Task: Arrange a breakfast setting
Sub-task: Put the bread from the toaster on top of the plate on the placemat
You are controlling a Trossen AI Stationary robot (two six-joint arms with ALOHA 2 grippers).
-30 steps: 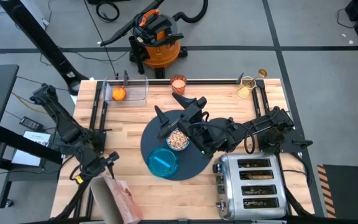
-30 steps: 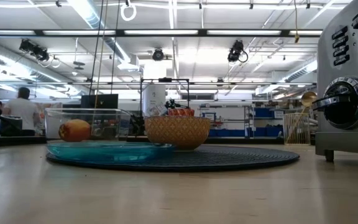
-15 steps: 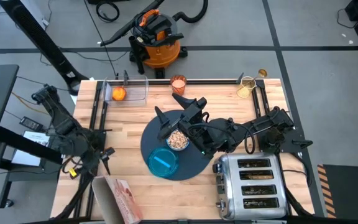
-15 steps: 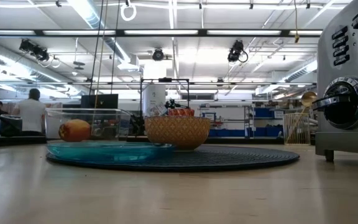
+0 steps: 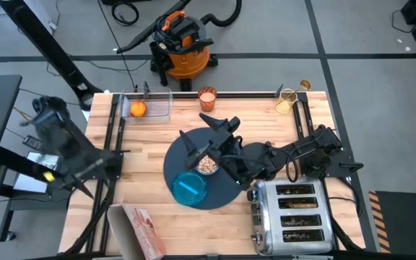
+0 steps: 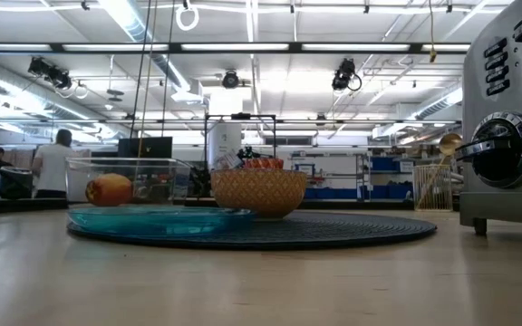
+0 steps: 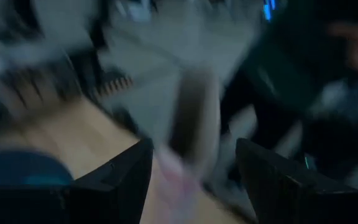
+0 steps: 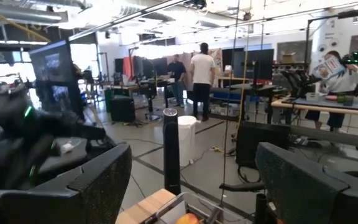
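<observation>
Hovering right gripper (image 5: 206, 137) wide open above bowl (image 5: 206, 164) on mat (image 5: 226, 189); left gripper partly open; next grasp needed slow, level descent

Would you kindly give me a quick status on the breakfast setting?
Right end effector open, above the bowl on the mat. Left end effector above the table's left part, empty. Plate set; fruit in its clear bin. Nothing in the way.
</observation>
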